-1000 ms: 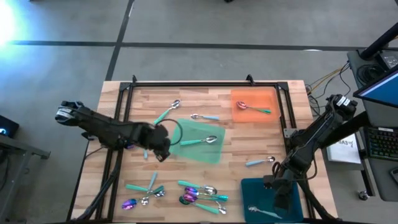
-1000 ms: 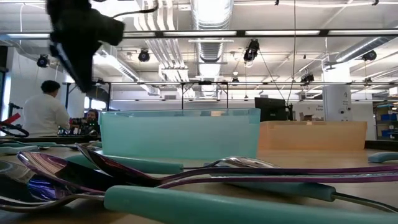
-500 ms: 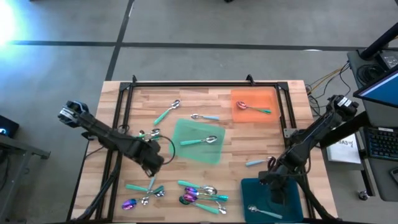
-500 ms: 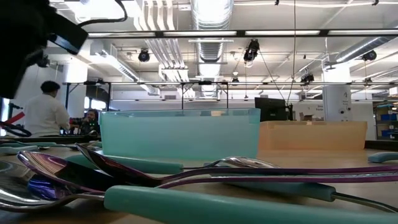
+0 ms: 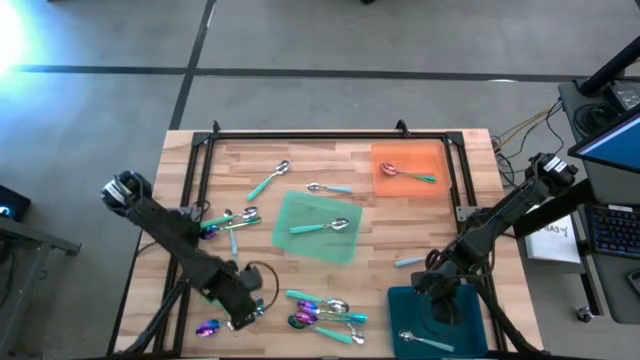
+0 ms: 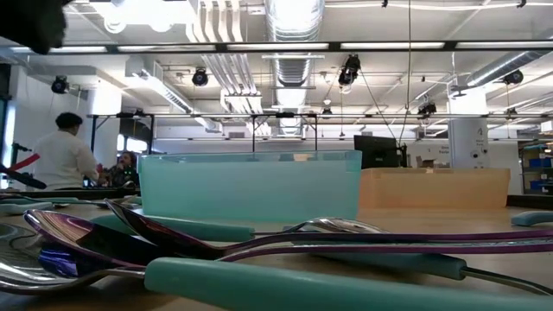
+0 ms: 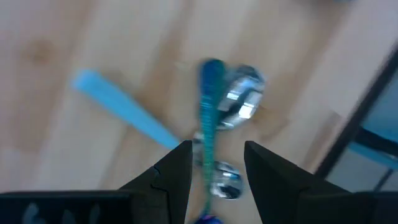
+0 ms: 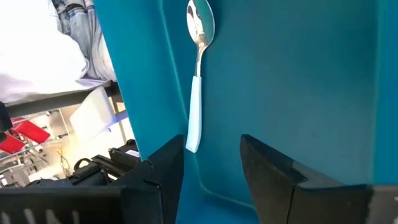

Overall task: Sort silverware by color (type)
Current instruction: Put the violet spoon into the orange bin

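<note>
Loose silverware lies on the wooden table: a near pile of purple and silver spoons (image 5: 325, 312), a cluster at the left (image 5: 228, 218) and single spoons (image 5: 268, 180) farther back. My left gripper (image 5: 240, 310) hangs open over a near-left group. In its wrist view a teal-handled spoon (image 7: 210, 106) and silver heads (image 7: 242, 93) lie below, between its fingers (image 7: 180, 171), untouched. My right gripper (image 8: 211, 168) stands open above the dark teal tray (image 5: 470, 325), where a pale-handled spoon (image 8: 198, 81) lies flat.
A green tray (image 5: 300, 245) in the middle holds one spoon (image 5: 322, 226). An orange tray (image 5: 440, 155) at the far right holds another (image 5: 405, 175). A black frame (image 5: 330, 135) rims the table. A person in white (image 6: 65, 155) stands in the room behind.
My left gripper has swung from the green tray's left edge toward the table's near edge and sunk lower, rolling as it went; it now hangs over the near-left spoons, and its arm has almost left the low view. The left cluster it covered now shows.
</note>
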You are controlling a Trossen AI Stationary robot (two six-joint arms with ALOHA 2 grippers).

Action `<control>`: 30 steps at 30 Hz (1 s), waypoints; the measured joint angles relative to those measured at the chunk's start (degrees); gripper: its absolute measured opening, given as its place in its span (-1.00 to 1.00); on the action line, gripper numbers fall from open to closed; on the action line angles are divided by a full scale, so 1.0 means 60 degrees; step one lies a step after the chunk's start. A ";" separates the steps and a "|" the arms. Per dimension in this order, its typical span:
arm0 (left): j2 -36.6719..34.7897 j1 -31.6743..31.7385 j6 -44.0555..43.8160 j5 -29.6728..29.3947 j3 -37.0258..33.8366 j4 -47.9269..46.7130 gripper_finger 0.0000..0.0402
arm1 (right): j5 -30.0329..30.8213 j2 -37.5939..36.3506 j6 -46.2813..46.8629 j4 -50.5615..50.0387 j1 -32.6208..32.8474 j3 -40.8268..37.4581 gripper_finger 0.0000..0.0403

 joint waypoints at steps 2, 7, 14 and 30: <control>0.0222 -0.0213 -0.0198 -0.0003 0.0000 0.0407 -0.35 | 0.0033 0.0000 -0.0036 0.0000 -0.0010 0.0000 -0.28; 0.0823 -0.0463 -0.0968 -0.0092 0.0000 0.0503 -0.35 | 0.0037 0.0000 -0.0064 0.0000 -0.0050 0.0000 -0.28; 0.1526 -0.0491 -0.0949 -0.0031 0.0201 0.0421 -0.35 | 0.0051 0.0000 -0.0068 0.0000 -0.0127 0.0000 -0.28; 0.1849 -0.0502 -0.0955 -0.0073 0.0215 0.0667 -0.35 | 0.0445 0.0000 -0.0357 0.0007 -0.0124 0.0000 -0.28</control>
